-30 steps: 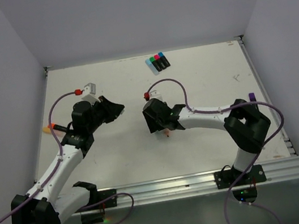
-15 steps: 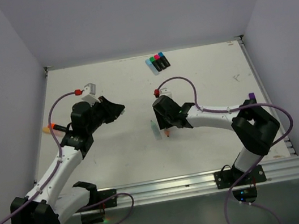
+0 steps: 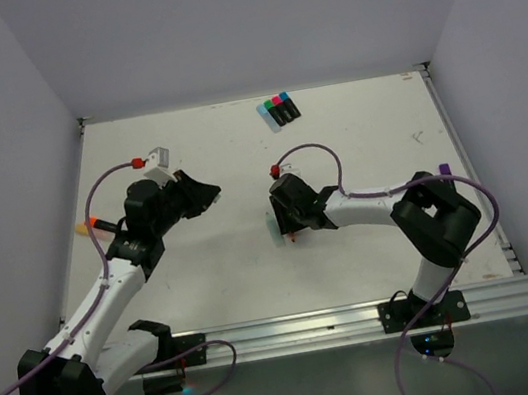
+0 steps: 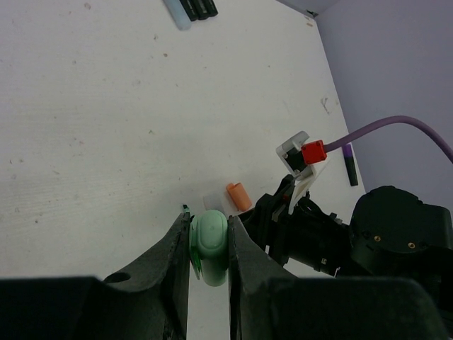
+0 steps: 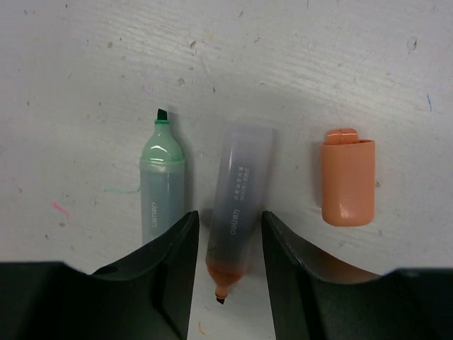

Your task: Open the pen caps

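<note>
Remote session, two arms on the white counter (image 3: 366, 140). Closest to the near edge, around the middle, my right claw (image 5: 228, 216) hangs low with its jaws partway apart. They sit astride an uncapped orange-tipped pen (image 5: 239, 185) that lies flat. The fingers (image 5: 168, 273) are close against the pen's sides, and I cannot tell whether they pinch it. An uncapped green-tipped pen (image 5: 163, 185) lies parallel just beside it, on the side toward the left edge. On the other side the orange cap (image 5: 347, 185) lies off its pen and apart from it.

Farther in and toward the left edge, my left claw (image 4: 209, 225) is clamped on the green cap (image 4: 209, 246), holding it above the counter between both fingers. An orange-ended pen (image 3: 91, 224) lies by the left edge, partly hidden by the left arm. A black pen (image 4: 352, 170) lies near the right edge with its purple cap (image 4: 347, 150) on. A row of pens (image 3: 278, 109) lies side by side near the middle of the far edge.
</note>
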Available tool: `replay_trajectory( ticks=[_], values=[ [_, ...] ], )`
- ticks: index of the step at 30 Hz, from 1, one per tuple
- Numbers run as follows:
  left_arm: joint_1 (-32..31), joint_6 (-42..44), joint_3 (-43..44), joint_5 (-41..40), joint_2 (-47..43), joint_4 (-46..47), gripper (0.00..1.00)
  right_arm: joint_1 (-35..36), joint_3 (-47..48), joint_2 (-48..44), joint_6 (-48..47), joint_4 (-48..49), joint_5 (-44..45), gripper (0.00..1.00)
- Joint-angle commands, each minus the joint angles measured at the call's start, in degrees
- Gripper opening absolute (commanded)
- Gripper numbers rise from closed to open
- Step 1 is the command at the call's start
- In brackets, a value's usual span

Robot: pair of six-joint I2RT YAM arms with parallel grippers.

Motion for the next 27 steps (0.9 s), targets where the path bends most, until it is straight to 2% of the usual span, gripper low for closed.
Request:
replay_trajectory(
  ticks=[1,10,15,23,26,27],
  values=[
    [-0.07,1.97,0.85,1.14,-1.37,0.00,0.00,-0.29,-0.34,1.06,0.90,3.60,-1.87,0.43],
    [-0.07,1.80,0.85,2.19,-1.29,0.26,0.00,-0.21,-0.60,0.89,1.69,7.73,-8.38,0.41],
    [-0.07,1.88,1.11,4.65,0.12,1.22,0.00,-0.21,-1.40,-2.44,2.83,8.27,-9.53,0.42],
    [-2.17,1.09,2.78,8.17,7.84,4.91,0.00,-2.75,-2.19,-14.39,2.39,-0.94,0.13,0.56],
    [-7.09,1.44,7.16,5.19,13.89,4.57,0.00,-7.22,-1.22,-20.36,3.53,-10.07,4.69,0.61],
    [-10.32,1.62,8.83,4.40,15.83,3.78,0.00,-10.89,-1.05,-21.69,4.06,-12.10,5.15,0.62]
  ],
)
